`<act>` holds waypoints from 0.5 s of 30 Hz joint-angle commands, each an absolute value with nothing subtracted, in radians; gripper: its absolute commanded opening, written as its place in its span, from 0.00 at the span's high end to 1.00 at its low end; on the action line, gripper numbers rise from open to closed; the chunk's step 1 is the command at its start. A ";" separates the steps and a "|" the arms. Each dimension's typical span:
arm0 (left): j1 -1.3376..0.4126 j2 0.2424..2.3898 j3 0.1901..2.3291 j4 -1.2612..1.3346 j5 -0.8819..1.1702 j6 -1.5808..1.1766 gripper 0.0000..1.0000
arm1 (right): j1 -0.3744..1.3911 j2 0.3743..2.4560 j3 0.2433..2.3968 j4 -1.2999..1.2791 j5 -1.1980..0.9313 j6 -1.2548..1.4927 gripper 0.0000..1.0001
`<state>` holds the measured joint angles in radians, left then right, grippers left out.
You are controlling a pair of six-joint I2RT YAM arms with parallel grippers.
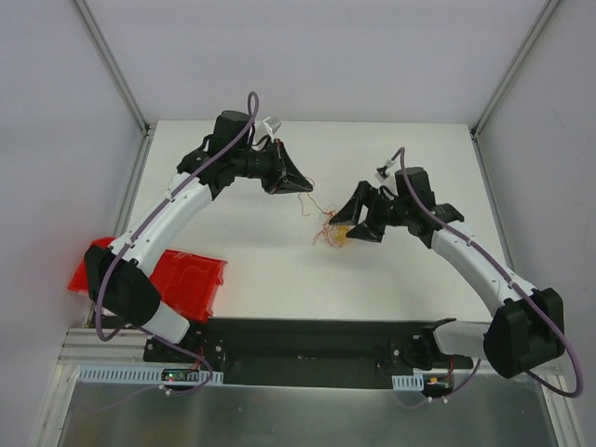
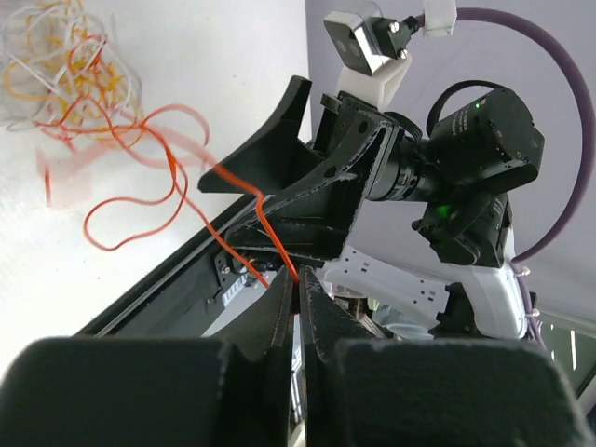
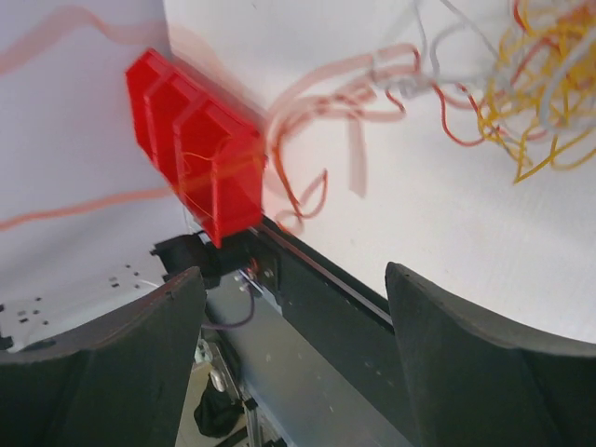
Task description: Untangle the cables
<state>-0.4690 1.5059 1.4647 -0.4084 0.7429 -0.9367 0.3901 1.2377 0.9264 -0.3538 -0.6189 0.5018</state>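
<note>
The cables (image 1: 329, 233) are a small tangle of thin red, orange-yellow and whitish strands lying mid-table. In the left wrist view the cables (image 2: 67, 70) sit at the top left, and one red-orange strand (image 2: 174, 177) loops out of them and runs up to my left gripper (image 2: 300, 279), which is shut on its end. That gripper (image 1: 302, 183) hangs above the table, up and left of the tangle. My right gripper (image 1: 352, 223) is open well above the tangle's right edge. Its fingers (image 3: 140, 354) hold nothing, and the cables (image 3: 535, 88) lie at the upper right of its view.
A red plastic bin (image 1: 182, 277) rests at the table's front left, beside the left arm; it also shows as the bin (image 3: 197, 158) in the right wrist view. The black base rail (image 1: 307, 340) runs along the near edge. Grey walls enclose the table.
</note>
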 commanded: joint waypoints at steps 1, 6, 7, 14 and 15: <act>-0.512 1.546 1.566 -0.313 0.808 -0.977 1.00 | 0.396 1.275 1.028 -0.230 -0.649 0.580 0.19; -0.572 1.615 1.692 -0.282 0.836 -1.017 1.00 | 0.403 1.301 1.046 -0.232 -0.615 0.598 0.20; -0.589 1.627 1.734 -0.279 0.836 -1.023 1.00 | 0.410 1.308 1.043 -0.233 -0.603 0.600 0.19; -0.649 1.733 1.994 -0.250 0.835 -1.084 1.00 | 0.462 1.458 0.971 -0.167 -0.509 0.615 0.20; -0.652 1.744 2.040 -0.249 0.834 -1.097 1.00 | 0.456 1.492 0.954 -0.134 -0.505 0.620 0.20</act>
